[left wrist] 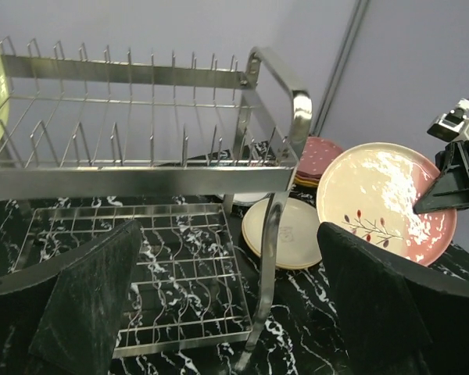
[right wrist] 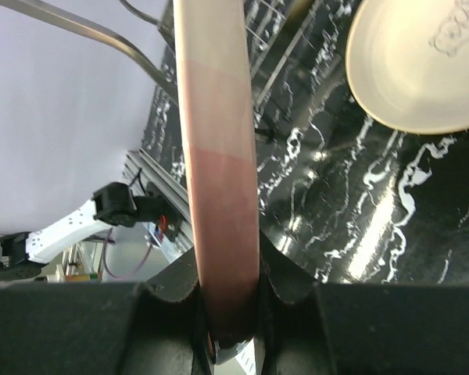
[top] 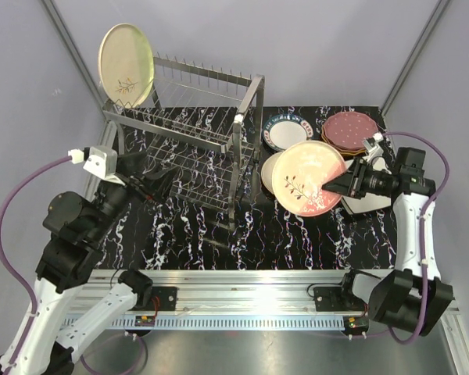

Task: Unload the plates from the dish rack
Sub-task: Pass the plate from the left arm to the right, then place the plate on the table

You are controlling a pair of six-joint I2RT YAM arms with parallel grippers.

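- Pink-and-cream plate (top: 307,178), tilted, clear of the dish rack (top: 195,133), rim pinched by the right gripper (top: 338,183).
- Left gripper (top: 152,187) spread beside the lower tier.
- We find one cream plate (top: 127,66) upright at the rack's far-left end, cut off in the left wrist view.

My top camera looked down from behind my bases. Left wrist faced three o'clock, near the dish rack (left wrist: 141,184); right wrist faced nine o'clock, tight against the pink plate (right wrist: 219,156) all views shared.
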